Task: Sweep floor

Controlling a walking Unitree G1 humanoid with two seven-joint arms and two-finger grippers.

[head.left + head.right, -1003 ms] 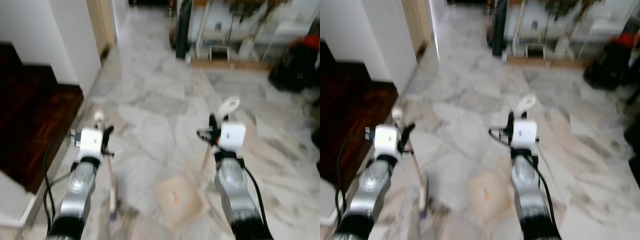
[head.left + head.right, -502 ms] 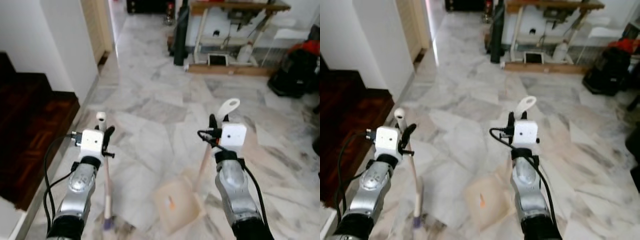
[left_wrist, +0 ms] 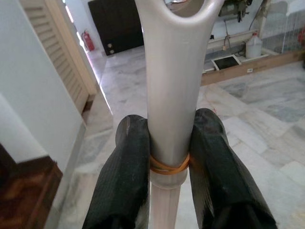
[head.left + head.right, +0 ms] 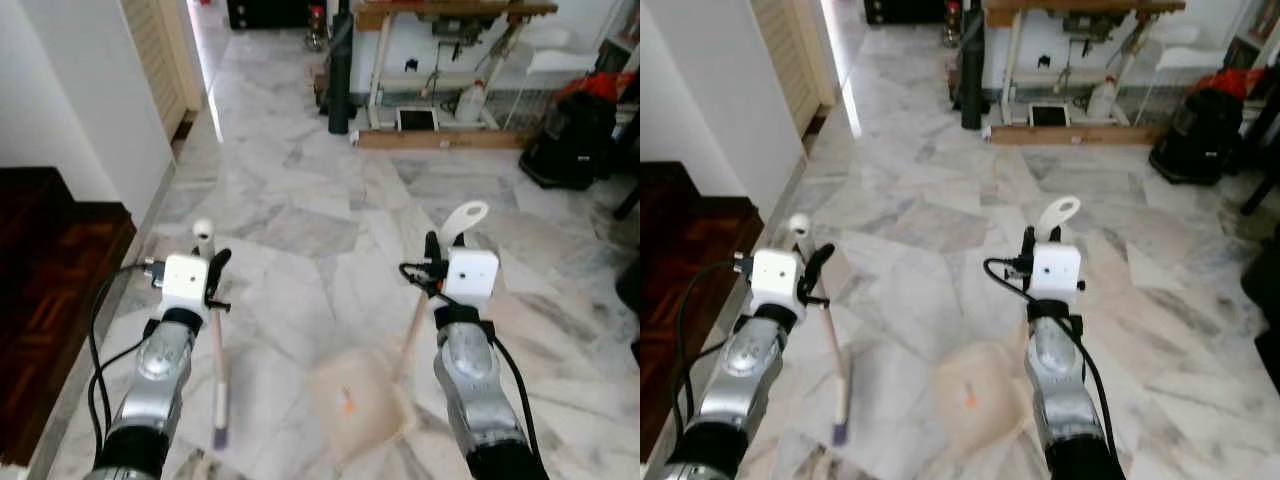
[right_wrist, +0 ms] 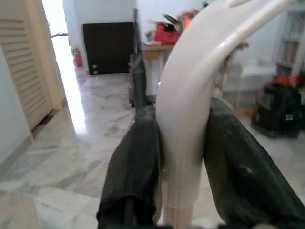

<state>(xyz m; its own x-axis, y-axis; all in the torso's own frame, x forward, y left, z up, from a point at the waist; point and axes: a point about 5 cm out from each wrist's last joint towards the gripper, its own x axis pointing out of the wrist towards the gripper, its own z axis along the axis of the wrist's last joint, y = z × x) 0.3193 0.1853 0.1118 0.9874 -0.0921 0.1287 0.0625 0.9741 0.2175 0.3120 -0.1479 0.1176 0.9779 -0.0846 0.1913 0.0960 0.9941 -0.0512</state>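
Since 1 s ago the view has advanced up the marble floor point(image 4: 300, 200), so walking, not sweeping: left gripper point(image 3: 164, 157) stays clamped on the broom point(image 4: 215, 340), right gripper point(image 5: 183, 157) on the dustpan point(image 4: 360, 405) near centre.

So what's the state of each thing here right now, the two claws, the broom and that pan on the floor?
Left gripper: shut on the broom handle.
Right gripper: shut on the dustpan handle.
Broom: held roughly upright, its low end near the marble floor.
Dustpan: pan down at the floor, open, a small orange bit inside.
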